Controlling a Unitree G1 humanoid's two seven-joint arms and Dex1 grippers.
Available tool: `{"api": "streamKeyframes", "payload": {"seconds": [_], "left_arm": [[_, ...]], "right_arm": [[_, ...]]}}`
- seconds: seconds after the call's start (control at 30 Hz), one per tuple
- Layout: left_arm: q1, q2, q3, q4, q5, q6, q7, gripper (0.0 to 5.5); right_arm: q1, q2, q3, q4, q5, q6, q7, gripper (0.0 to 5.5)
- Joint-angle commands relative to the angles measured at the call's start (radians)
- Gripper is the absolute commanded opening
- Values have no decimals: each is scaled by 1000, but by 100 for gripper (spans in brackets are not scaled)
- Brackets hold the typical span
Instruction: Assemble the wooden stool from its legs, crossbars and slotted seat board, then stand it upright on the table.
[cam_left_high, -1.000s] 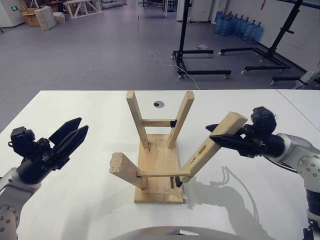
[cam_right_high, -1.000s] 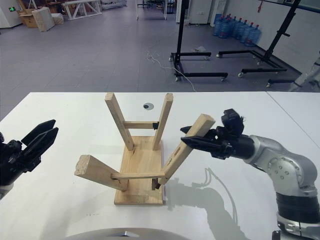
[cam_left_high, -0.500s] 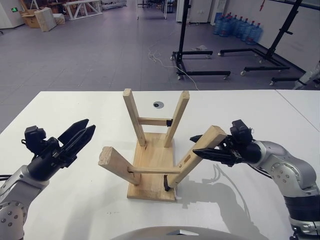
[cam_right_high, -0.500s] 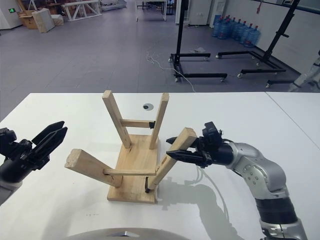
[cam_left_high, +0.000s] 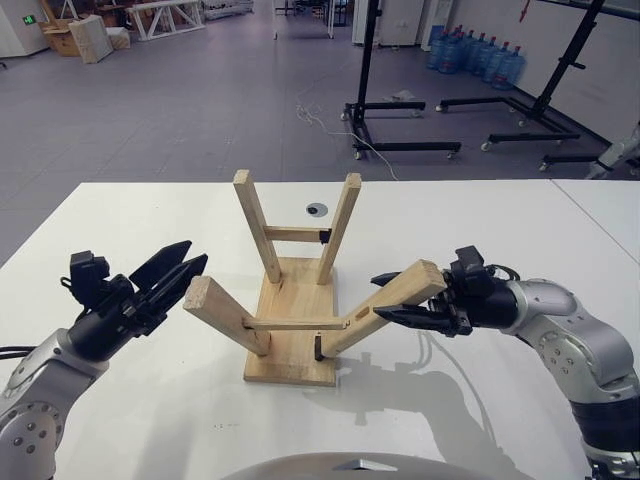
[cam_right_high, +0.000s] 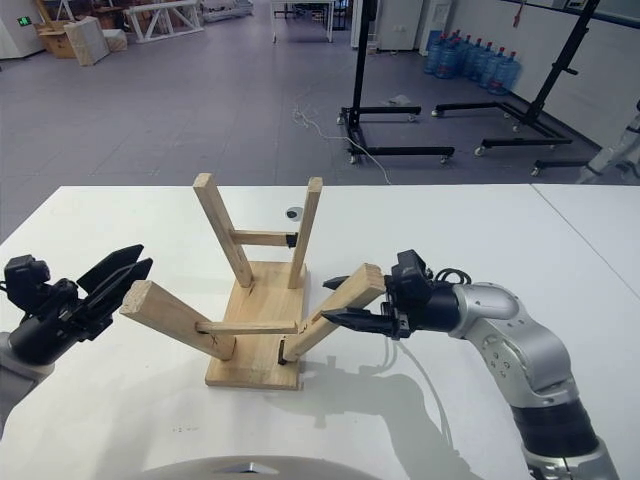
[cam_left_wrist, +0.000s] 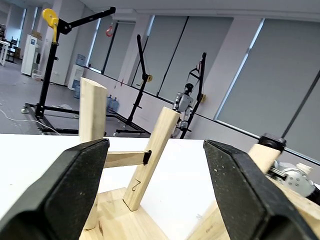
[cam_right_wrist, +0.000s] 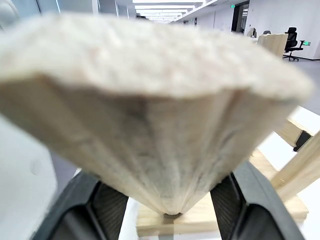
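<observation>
Left eye view, centre frame: the stool (cam_left_high: 296, 300) sits upside down on the table (cam_left_high: 480, 220). At centre right my right gripper (cam_left_high: 382, 296) clamps its splayed right leg (cam_left_high: 360, 322). At centre left my left gripper (cam_left_high: 196, 252) hovers spread and empty just beside the left leg (cam_left_high: 220, 310).

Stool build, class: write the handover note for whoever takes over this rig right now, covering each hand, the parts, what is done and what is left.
Right hand: shut on the free end of the near right leg, which leans outward.
Left hand: open, empty, close to the end of the near left leg, not touching.
Parts: seat board flat on the table. Far legs stand on it, joined by the far crossbar. Near legs splay apart, the near crossbar in the left one only.
Done: far pair up.
Left: probably straighten and seat the near pair, then turn the stool onto its legs.
</observation>
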Motion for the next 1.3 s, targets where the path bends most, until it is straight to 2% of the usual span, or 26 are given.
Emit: {"api": "streamKeyframes", "payload": {"seconds": [0.03,0.3,0.67,1.3], "left_arm": [[28,-20,-24,-27,32,-20,14,345],[34,-27,-41,-30,50,-43,24,345],[18,-14,-60,-20,64,-45,20,345],[-11,-15,-151,-16,137,-57,15,345]], "right_arm": [[-36,-17,7,-31,-36,26,-63,205],[-39,-32,48,-126,-60,29,-79,205],[-11,18,60,-73,-132,-98,-85,205],[-121,17,145,-115,-98,15,-90,204]]}}
